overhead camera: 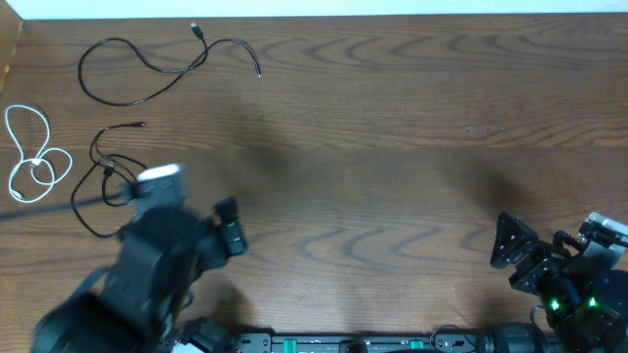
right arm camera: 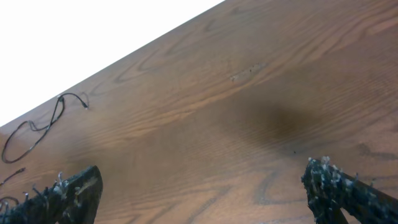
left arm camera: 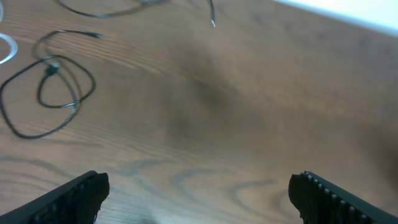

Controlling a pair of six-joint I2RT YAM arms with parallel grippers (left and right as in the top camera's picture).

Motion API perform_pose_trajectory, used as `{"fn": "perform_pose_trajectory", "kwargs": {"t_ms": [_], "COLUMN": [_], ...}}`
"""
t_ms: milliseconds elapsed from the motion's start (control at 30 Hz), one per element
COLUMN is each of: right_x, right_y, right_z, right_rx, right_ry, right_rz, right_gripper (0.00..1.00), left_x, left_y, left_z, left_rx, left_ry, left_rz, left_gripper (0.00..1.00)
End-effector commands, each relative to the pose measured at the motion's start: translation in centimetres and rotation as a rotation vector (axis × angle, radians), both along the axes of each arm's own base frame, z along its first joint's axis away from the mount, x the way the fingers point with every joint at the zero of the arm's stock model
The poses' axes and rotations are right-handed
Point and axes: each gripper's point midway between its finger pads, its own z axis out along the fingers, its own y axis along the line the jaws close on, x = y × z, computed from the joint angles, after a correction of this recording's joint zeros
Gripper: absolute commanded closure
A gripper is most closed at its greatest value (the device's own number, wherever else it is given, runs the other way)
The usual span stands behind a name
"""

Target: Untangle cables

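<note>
Three cables lie apart on the left of the wooden table. One black cable [overhead camera: 147, 74] snakes along the far edge. The white cable [overhead camera: 34, 157] is looped at the far left. The second black cable [overhead camera: 103, 176] loops just beyond my left arm; in the left wrist view this black loop [left arm camera: 56, 93] lies up and to the left, with the white cable [left arm camera: 5, 50] at the edge. My left gripper [overhead camera: 232, 226] [left arm camera: 199, 193] is open over bare wood, right of that loop. My right gripper [overhead camera: 512, 253] [right arm camera: 202, 193] is open at the near right, with both black cables partly in its view.
The table [overhead camera: 392, 127] is dark wood grain with its far edge against a white background. The arm bases and their thick black wiring [overhead camera: 343, 343] sit along the near edge.
</note>
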Motion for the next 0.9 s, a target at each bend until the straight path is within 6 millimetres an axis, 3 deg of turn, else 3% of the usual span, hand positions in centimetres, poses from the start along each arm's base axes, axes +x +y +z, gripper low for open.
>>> {"fn": "perform_pose_trajectory", "kwargs": {"t_ms": [0,233,567,867], "right_x": [0.2,0.3,0.2,-1.8], "right_y": [0.0,-1.3,-1.3,-1.4], "right_z": [-0.3,-0.3,-0.5,-3.5], "right_rx": [0.001,-0.035,-0.011,-0.024], "right_ry": [0.009,0.009,0.015,0.161], "right_rz": [-0.004,-0.071,-0.081,-0.080], "right_gripper": [0.01,0.01,0.01,0.01], "left_x": [-0.7,-1.3,-1.3,-1.3], "left_y": [2.6,3.0,3.0,3.0], "left_z": [1.4,1.8,1.6,1.6], "left_rx": [-0.043,-0.060,-0.054,-0.054], "left_ry": [-0.093,-0.116,-0.107,-0.106], "left_rz": [0.157,0.158,0.157,0.157], "left_gripper": [0.03,0.02,0.02,0.02]}}
